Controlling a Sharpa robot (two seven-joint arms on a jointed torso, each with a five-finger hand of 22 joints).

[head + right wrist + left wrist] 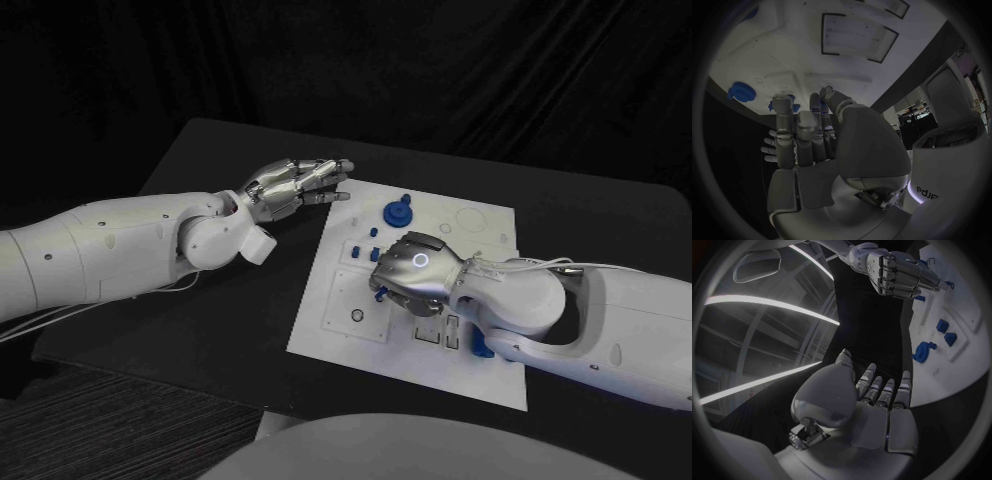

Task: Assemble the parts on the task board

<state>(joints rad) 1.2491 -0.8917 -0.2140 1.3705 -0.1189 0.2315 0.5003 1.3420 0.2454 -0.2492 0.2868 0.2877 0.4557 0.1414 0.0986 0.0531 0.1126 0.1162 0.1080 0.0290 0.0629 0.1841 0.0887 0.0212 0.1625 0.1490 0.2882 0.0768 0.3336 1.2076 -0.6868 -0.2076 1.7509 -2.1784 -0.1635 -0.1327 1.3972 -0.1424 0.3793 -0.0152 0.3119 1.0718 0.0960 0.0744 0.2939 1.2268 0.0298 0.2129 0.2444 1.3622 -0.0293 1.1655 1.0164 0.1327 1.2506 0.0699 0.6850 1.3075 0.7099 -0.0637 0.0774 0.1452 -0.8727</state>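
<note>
Judging midway: near, right hand (414,272) curled over small blue parts (378,294) on the task board (483,370), hold impossible to tell; farther, round blue part (398,211) standing seated; left hand (296,182) loosely spread, holding nothing, beside the board's far corner. Left wrist view adds two square blue parts (946,332).

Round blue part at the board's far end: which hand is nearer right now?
Left, narrowly. The left hand sits just off the task board's far-left corner, beside the round blue part. The right hand is over the board's middle, nearer the robot.
</note>
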